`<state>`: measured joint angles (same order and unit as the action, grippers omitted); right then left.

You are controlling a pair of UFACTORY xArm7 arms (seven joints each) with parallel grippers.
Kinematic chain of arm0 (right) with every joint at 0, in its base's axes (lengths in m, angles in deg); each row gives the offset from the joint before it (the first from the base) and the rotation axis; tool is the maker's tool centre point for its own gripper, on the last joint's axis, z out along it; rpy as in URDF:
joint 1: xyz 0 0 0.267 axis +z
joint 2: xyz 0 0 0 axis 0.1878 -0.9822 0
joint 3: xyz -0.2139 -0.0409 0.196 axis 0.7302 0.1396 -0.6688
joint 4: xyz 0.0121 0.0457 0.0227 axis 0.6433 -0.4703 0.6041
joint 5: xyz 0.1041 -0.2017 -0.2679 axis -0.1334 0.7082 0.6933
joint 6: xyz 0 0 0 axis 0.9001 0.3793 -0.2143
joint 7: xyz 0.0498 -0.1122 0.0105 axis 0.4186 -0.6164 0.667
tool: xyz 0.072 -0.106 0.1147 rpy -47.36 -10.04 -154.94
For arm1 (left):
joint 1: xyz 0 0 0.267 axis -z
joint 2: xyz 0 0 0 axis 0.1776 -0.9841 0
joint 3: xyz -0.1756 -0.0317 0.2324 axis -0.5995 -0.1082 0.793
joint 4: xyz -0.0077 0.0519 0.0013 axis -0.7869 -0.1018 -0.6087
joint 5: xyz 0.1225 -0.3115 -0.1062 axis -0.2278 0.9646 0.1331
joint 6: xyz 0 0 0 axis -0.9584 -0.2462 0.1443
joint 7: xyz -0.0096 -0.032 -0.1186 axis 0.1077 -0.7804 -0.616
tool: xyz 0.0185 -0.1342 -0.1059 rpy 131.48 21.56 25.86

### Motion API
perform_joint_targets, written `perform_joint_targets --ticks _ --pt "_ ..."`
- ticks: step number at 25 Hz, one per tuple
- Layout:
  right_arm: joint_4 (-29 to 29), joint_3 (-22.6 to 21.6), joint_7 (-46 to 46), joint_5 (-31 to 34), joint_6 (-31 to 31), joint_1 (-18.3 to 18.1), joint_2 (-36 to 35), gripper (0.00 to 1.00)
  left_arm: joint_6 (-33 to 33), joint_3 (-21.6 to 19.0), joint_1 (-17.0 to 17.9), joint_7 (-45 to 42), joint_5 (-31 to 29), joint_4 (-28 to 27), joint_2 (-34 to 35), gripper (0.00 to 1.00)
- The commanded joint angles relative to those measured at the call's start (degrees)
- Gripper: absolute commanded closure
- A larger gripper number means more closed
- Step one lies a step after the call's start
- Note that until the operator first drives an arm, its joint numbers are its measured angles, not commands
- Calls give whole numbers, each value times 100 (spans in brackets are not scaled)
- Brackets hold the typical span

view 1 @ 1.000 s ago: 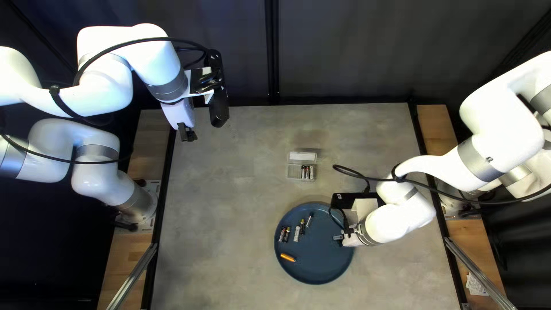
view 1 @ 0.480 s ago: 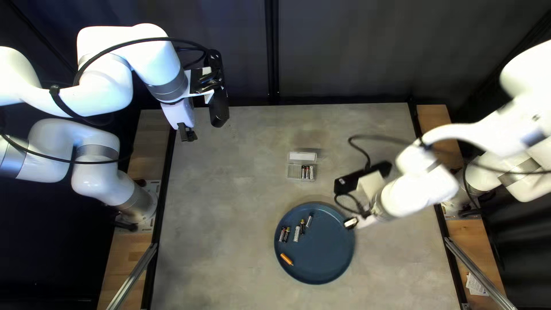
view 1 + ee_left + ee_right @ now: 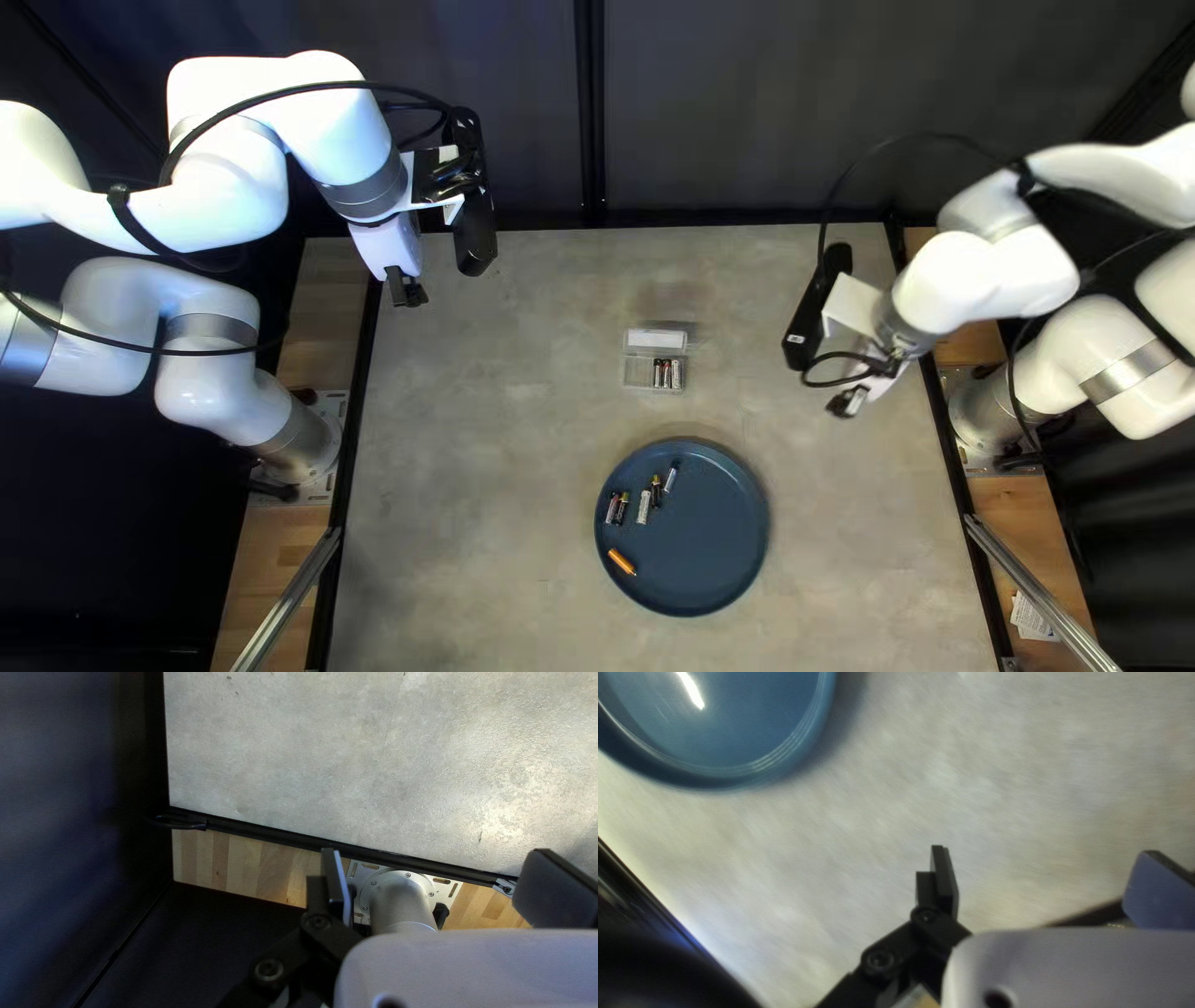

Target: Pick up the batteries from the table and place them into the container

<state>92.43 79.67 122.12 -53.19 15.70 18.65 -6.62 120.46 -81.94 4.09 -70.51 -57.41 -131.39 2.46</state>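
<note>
We seem partway: the central container (image 3: 636,372) holds some batteries (image 3: 659,372), the lower-centre plate (image 3: 710,548) more; our left end effector (image 3: 436,858) and right end effector (image 3: 1042,858) have fingers apart.

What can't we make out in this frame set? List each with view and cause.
- Print on the batteries on the plate: too small, top left view.
- Plus ends of the batteries in the container: too small, top left view.
- Plate's far part, with its batteries: cut off by the picture edge, right wrist view.
- Elbows of the left arm and right arm: cut off by the side edges, top left view.
</note>
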Motion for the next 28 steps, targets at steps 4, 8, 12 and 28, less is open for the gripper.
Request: perform_joint_targets --ticks 4,8,12,28 --pt "628 304 -370 272 -601 -450 221 0 0 0 0 0 0 0 0 0" --pt "696 351 -300 320 -687 -637 352 0 0 0 0 0 0 0 0 0" --pt "696 351 -300 320 -687 -637 352 0 0 0 0 0 0 0 0 0" --pt "696 351 -300 320 -687 -637 352 0 -730 -873 277 -1815 940 -430 -1055 0"
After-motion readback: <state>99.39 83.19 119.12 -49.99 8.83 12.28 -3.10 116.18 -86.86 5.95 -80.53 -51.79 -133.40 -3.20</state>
